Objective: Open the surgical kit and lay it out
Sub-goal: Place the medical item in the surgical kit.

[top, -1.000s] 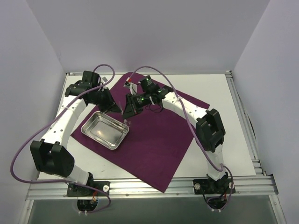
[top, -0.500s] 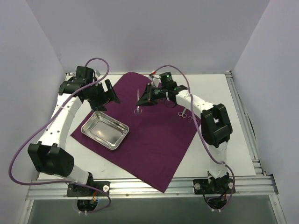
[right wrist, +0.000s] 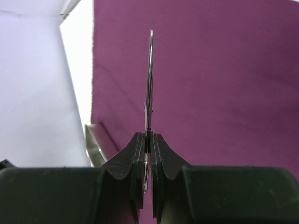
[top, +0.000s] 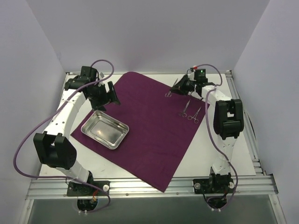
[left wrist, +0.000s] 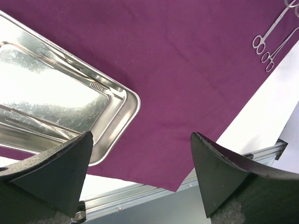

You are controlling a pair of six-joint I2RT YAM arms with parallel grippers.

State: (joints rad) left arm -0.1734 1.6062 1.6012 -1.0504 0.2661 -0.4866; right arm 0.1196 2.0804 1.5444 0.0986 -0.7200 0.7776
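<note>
The left gripper [top: 105, 95], which a second ago was nearly closed beside the right one near the tray, has sprung wide apart and holds nothing. It hangs at the far left, just beyond the steel tray [top: 112, 119]. The tray sits on the near-left part of the spread magenta cloth [top: 149, 140]. In the left wrist view, thin lines inside the tray [left wrist: 126, 100] may be another instrument or only reflections; I cannot tell.

The right gripper [top: 174, 87] has swung from near the tray out to the cloth's far right edge. Its fingers are pressed onto a thin ring-handled instrument [right wrist: 150, 79], which hangs just above the cloth. Just nearer lie two laid-out forceps [top: 188, 111], side by side.

This looks like a hand-over just finished, with a third instrument about to join the row.
</note>
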